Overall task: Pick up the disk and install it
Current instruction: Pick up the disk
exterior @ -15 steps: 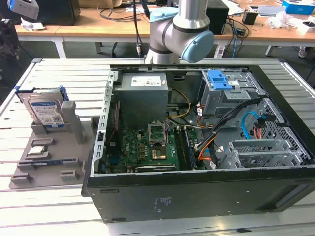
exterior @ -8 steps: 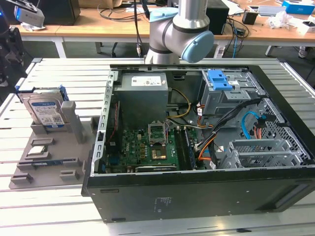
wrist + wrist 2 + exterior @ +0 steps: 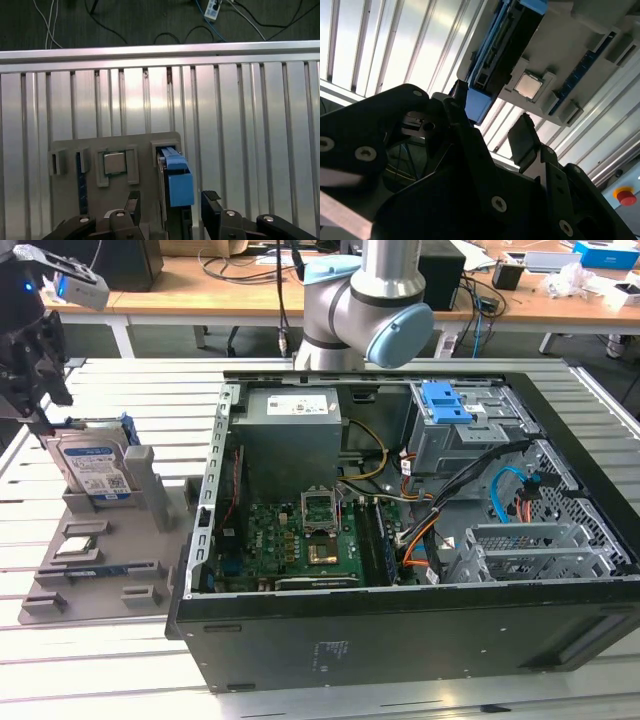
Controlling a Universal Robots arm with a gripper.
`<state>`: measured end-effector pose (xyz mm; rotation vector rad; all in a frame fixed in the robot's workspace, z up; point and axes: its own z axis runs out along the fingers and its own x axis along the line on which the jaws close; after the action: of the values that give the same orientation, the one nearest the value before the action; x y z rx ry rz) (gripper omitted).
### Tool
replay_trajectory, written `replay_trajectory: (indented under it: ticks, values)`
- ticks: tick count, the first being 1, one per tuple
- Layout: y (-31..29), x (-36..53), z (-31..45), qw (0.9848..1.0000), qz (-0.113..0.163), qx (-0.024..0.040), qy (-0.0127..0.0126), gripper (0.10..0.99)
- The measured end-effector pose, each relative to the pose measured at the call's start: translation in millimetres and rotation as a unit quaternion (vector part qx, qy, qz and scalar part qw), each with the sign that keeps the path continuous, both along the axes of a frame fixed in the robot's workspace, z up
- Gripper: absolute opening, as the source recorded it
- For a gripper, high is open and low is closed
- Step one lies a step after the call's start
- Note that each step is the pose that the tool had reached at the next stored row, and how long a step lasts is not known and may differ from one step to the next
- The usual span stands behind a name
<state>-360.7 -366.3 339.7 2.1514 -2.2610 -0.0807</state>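
hand [image 3: 172, 197] spread apart just above the upright flat silver, blue-framed disk [image 3: 95, 468].

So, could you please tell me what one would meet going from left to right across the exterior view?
gripper → disk → power supply → blue bracket → drive cage

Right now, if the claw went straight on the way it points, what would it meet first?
Most likely the disk: in the first wrist view its blue edge sits right ahead of the open claw, between its fingers. Depth is unclear, so the gap cannot be told.
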Motion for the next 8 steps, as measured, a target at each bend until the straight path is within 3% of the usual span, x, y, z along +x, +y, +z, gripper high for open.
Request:
replay_trajectory:
  ticks: [8]
  values:
    - [7.0,3.5,-19.2,1.0000,0.000,0.0000,0.0004,0.600]
